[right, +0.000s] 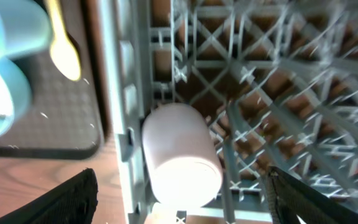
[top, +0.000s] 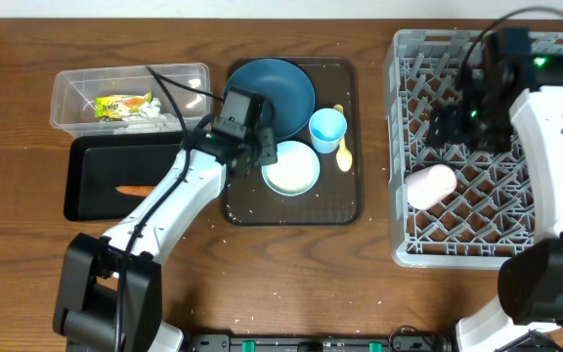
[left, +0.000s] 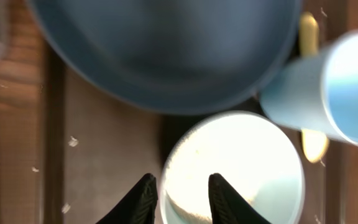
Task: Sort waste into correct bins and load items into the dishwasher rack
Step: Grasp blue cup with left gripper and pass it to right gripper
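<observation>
Two wrist views add what the overhead cannot. The left one shows its pincer (left: 184, 199) slightly spread over the bowl's (left: 241, 168) rim, with rice grains (left: 73, 142) loose on the brown tray (left: 104, 155). The right one shows its pincer (right: 179, 208) wide apart, holding nothing, over the pink cup (right: 179, 155) lying sideways in the rack (right: 120, 93). Only the overhead shows the left arm (top: 179, 191) slanting in over the brown tray, the right arm (top: 545, 127) bent above the rack to the tray's right, and, left of the tray, the wrapper (top: 122, 104) in the tub (top: 66, 98) and the sausage (top: 133, 190) in the black tray (top: 91, 200).
</observation>
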